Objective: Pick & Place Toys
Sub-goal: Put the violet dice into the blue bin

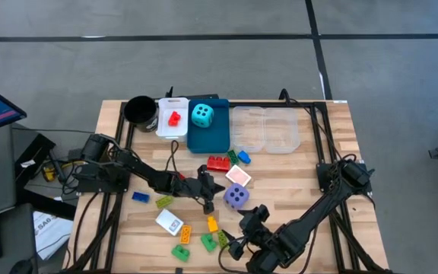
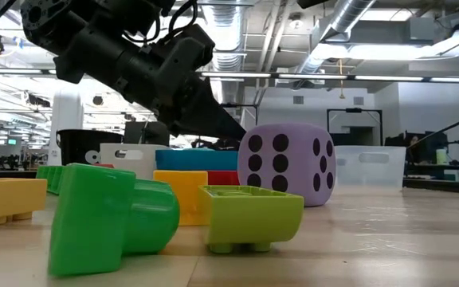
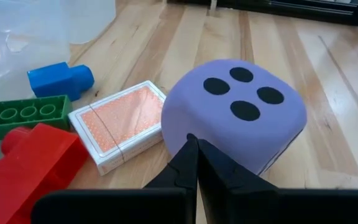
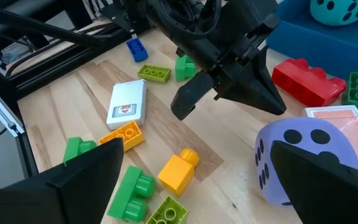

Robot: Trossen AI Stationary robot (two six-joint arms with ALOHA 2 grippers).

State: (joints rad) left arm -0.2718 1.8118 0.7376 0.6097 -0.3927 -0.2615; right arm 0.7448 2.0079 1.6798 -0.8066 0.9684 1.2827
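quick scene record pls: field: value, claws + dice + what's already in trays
left claw: shut, tips beside the purple die, holding nothing
right claw: open, empty, near the table's front edge
cyan die: in the blue tray
white tray: holds one red brick
clear trays: look empty
card pack: beside the purple die

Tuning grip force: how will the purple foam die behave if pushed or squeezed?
The purple foam die probably gives under squeeze, its corners looking soft and rounded. Likely light, so the shut left gripper beside it may slide it, perhaps tumbling it on those corners.
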